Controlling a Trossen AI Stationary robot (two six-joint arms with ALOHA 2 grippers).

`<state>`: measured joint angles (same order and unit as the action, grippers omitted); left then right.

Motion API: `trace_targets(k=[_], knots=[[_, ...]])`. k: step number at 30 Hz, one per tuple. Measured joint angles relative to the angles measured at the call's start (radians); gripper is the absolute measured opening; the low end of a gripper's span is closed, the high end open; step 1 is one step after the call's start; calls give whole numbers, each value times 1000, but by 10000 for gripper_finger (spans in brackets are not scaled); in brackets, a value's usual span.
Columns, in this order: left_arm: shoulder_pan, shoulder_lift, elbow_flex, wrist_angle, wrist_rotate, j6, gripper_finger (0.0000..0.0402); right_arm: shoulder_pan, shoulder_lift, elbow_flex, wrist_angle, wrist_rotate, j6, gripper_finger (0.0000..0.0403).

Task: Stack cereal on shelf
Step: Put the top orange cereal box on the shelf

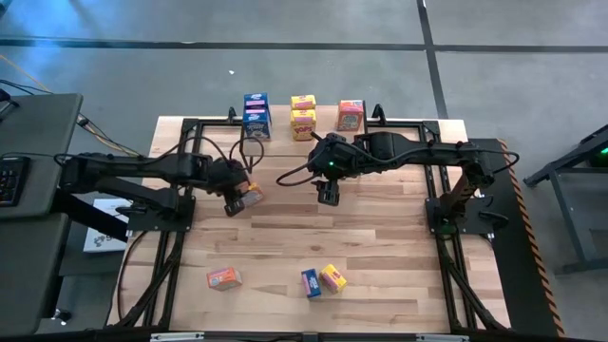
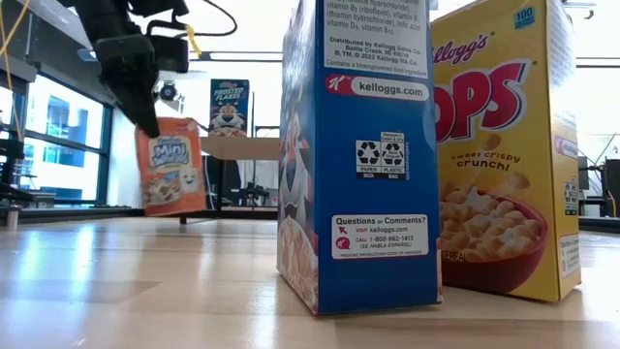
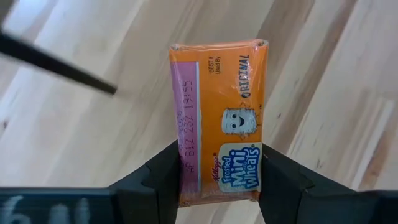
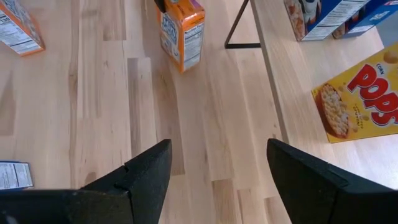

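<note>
Jaws of my left gripper [image 3: 217,186] clamp an orange cardboard Mini-Wheats cereal box [image 3: 219,118] above the wooden tabletop [image 1: 380,237], hiding its lower edge; my right gripper [image 4: 217,180] hangs partly open near the light-wood shelf [image 4: 292,74]

The left gripper [image 1: 239,201] was clamped tight, wrist angled down, raised above the worktop's left half. The right gripper [image 1: 328,197] hung partly open, nearer the centre.
</note>
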<state>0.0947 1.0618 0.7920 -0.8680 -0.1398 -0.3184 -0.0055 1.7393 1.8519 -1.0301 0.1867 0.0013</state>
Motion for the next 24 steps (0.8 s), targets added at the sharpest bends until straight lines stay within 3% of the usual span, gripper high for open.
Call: trace_targets(k=[10, 17, 24], knots=[[-7, 0, 30, 131, 4, 107, 158, 0, 0, 0, -6, -8, 26, 259], [-12, 0, 30, 231, 11, 161, 158, 0, 0, 0, -5, -18, 26, 288], [-54, 0, 30, 354, 36, 189, 158, 0, 0, 0, 7, -111, 25, 296]])
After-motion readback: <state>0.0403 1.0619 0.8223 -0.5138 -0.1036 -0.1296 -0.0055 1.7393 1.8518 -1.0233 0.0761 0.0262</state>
